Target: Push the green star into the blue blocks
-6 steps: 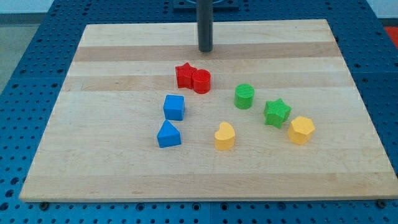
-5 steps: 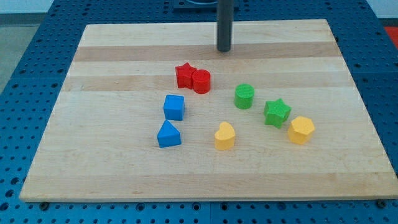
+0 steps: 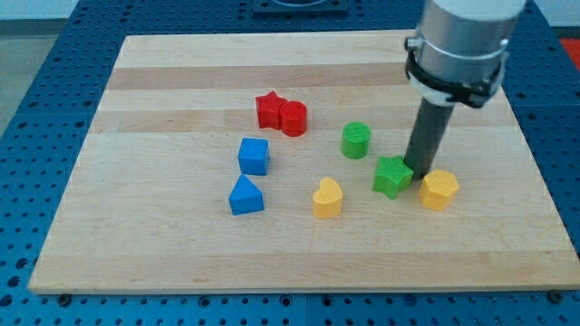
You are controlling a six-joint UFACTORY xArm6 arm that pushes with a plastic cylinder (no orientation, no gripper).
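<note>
Green star-shaped plastic block (image 3: 391,176) sits right of centre on the pale wooden worktop (image 3: 163,81), with my tip (image 3: 419,169) pressed against its upper right edge. I have no hand, only this dark rod. Just right of the star lies a yellow hexagonal block (image 3: 439,189). The blue cube (image 3: 254,156) and blue wedge-like block (image 3: 246,196) stand close together at centre left. Between them and the star are a yellow heart-like block (image 3: 327,197) and a green cylinder (image 3: 356,140).

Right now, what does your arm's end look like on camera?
A wide light-grey cylinder with a black ring around its base and a thin white band beneath it. Below that, a straight dark-grey rod narrows to my tip. No cables or markings are visible, and there are no jaws.
</note>
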